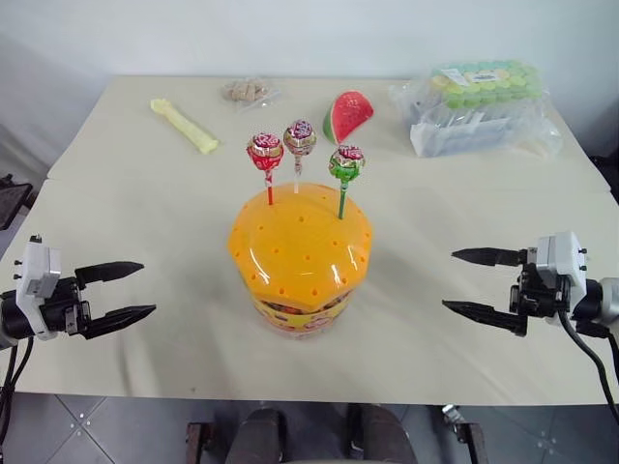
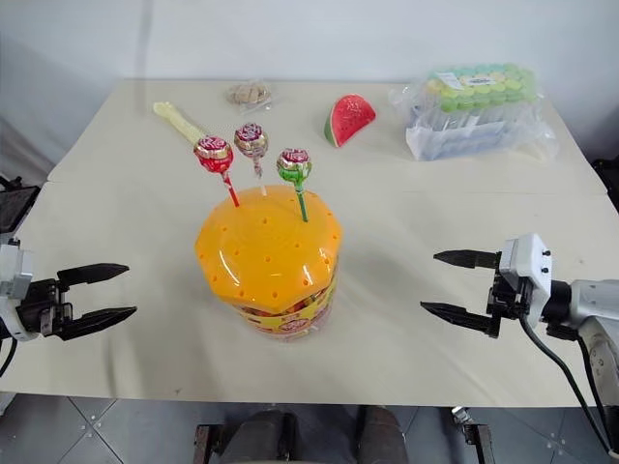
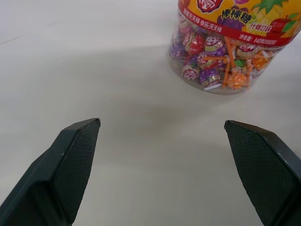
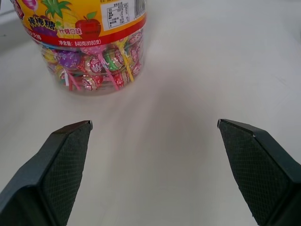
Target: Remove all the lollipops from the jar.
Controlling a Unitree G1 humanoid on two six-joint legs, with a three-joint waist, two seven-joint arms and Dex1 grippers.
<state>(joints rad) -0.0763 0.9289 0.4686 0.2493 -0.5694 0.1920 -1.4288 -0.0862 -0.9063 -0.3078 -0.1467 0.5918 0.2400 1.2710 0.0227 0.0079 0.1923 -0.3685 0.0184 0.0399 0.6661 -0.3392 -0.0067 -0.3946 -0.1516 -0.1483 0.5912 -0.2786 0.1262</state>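
The jar [image 1: 300, 256] stands mid-table, with an orange holed dome lid and a yellow-red label; its clear base holds many wrapped sweets [image 3: 216, 66]. Three lollipops stand upright in the lid's holes: a red one [image 1: 265, 153], a pinkish one on a white stick [image 1: 299, 137] and a green one [image 1: 345, 164]. My left gripper [image 1: 133, 290] hovers open over the table well to the left of the jar, holding nothing. My right gripper [image 1: 462, 280] hovers open to the jar's right, also holding nothing. Both point inward at the jar.
At the far side of the table lie a watermelon slice [image 1: 348, 114], a clear bag of green items [image 1: 481, 104], a yellow strip [image 1: 184, 126] and a small packet of snacks [image 1: 247, 91]. The table's near edge [image 1: 290, 398] runs just below the grippers.
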